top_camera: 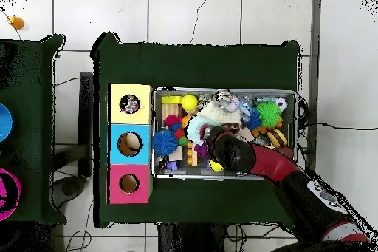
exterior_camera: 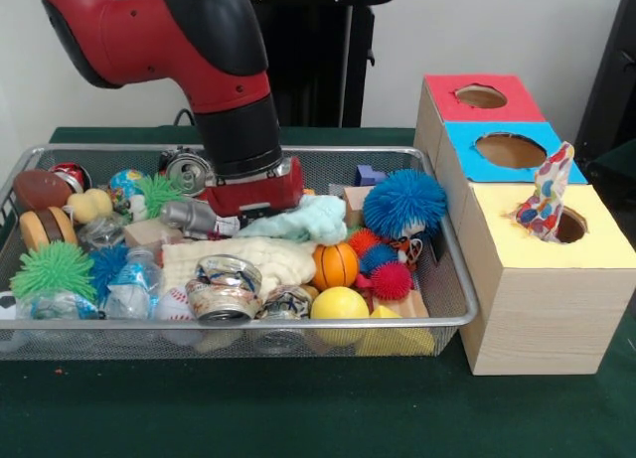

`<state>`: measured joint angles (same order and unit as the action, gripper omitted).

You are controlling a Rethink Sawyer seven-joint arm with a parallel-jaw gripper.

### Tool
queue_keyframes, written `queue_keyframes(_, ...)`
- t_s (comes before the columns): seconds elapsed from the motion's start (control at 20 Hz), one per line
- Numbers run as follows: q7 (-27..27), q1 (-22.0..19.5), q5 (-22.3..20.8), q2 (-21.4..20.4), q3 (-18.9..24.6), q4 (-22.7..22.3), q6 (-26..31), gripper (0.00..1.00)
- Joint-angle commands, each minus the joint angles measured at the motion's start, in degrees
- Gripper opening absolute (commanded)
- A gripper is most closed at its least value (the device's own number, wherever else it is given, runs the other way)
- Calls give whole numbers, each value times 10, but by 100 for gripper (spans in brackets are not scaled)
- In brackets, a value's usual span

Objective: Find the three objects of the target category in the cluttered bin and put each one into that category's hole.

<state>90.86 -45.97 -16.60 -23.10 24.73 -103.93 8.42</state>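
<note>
The wire mesh bin point(exterior_camera: 298, 328) is full of mixed toys, cans and cloths. It also shows in the overhead view point(top_camera: 297, 134). One spotted white cloth point(exterior_camera: 546, 196) hangs half out of the yellow-surround hole point(exterior_camera: 570, 226); from above it shows inside that hole point(top_camera: 130, 103). No other spotted cloth shows in the clutter. My gripper point(exterior_camera: 256, 192) is down in the back middle of the bin, next to a pale mint cloth point(exterior_camera: 303, 220). Its tips are hidden by the red wrist and the clutter. From above, the arm's end point(top_camera: 224, 148) covers the bin's middle.
A cream knitted cloth point(exterior_camera: 248, 259), crushed cans point(exterior_camera: 223, 287), an orange ball point(exterior_camera: 336, 264), a yellow ball point(exterior_camera: 339, 307) and a blue spiky ball point(exterior_camera: 403, 203) fill the bin. The blue-surround hole point(exterior_camera: 509, 149) and red-surround hole point(exterior_camera: 481, 96) lie behind the yellow one.
</note>
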Motion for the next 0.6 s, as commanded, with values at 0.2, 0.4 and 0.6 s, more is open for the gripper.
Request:
queue_keyframes(0.2,187,1,107,0,121,-107,-48,0)
queue_keyframes(0.4,186,12,136,-14,118,-119,-54,0)
queue_keyframes(0.6,176,17,158,-20,119,-125,-57,0)
